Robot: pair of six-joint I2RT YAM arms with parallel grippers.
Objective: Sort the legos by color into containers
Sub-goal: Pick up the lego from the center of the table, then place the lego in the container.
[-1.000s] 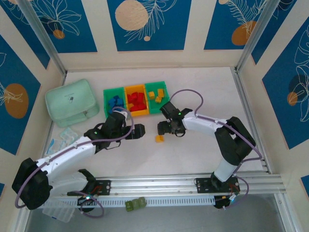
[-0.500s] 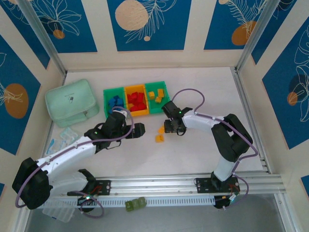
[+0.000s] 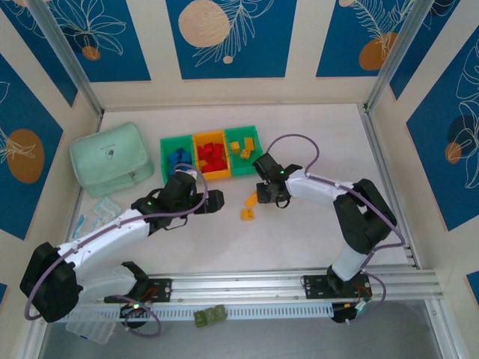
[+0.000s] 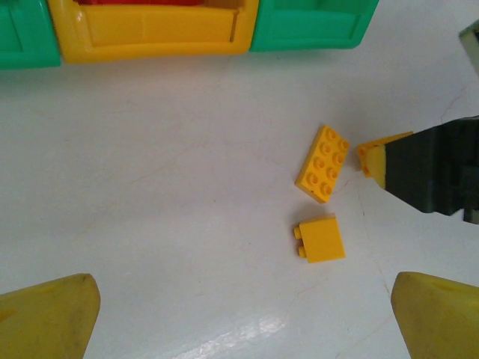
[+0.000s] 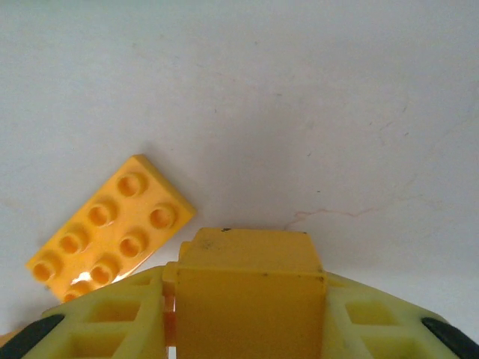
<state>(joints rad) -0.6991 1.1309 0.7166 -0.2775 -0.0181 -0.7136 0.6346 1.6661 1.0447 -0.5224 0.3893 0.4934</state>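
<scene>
My right gripper [image 5: 248, 318] is shut on a yellow lego brick [image 5: 251, 262] just above the table. A flat yellow lego plate [image 5: 112, 224] lies beside it on the left. The left wrist view has that plate [image 4: 323, 164], a small yellow brick [image 4: 322, 239] lying loose near it, and the right gripper [image 4: 434, 176] at the right edge. My left gripper [image 4: 243, 321] is open over bare table, its fingers [image 4: 45, 318] wide apart. From above, the three containers stand in a row: a green bin [image 3: 165, 158] with blue legos, an orange bin [image 3: 211, 175] with red ones, and a green bin [image 3: 254, 142] with yellow ones.
A mint-green plastic box [image 3: 111, 158] lies at the left of the bins. Small clear packets [image 3: 96, 212] sit near the left wall. An olive-green blocky piece [image 3: 209, 316] rests on the front rail. Walls close the table on three sides.
My right gripper has closed on a yellow brick and shifted slightly toward the bins, uncovering the flat plate. The left arm has stayed still and open.
</scene>
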